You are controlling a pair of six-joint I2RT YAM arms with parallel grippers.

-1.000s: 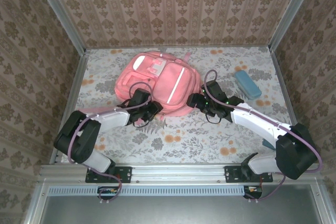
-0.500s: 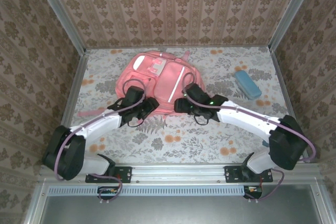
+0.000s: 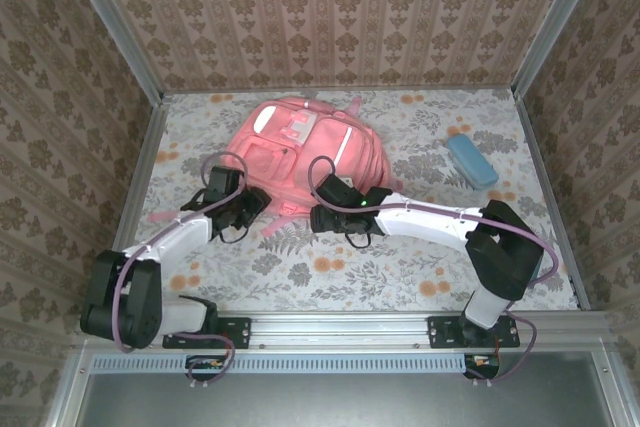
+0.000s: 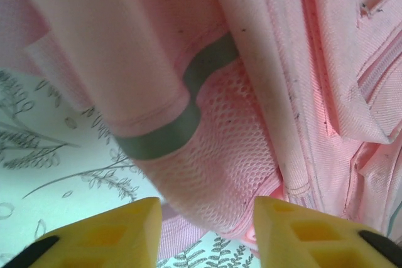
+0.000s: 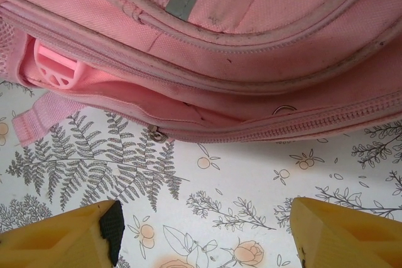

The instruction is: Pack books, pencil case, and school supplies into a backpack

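Now, your left end effector (image 4: 207, 218) is about half open and your right end effector (image 5: 204, 230) gapes wide at the backpack (image 3: 300, 152); pin its mesh pocket (image 4: 232, 155) with the left, then centre the right on the zipper pull (image 5: 157, 135).

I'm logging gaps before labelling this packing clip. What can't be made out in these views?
1) Inside of the backpack: top view, its own pink fabric covers it.
2) Whether the left gripper touches the backpack: left wrist view, fabric near the lens is blurred.
3) The zip pull: right wrist view, too small to tell if the zip is shut.
4) The pencil case: top view, too small to show its closure.
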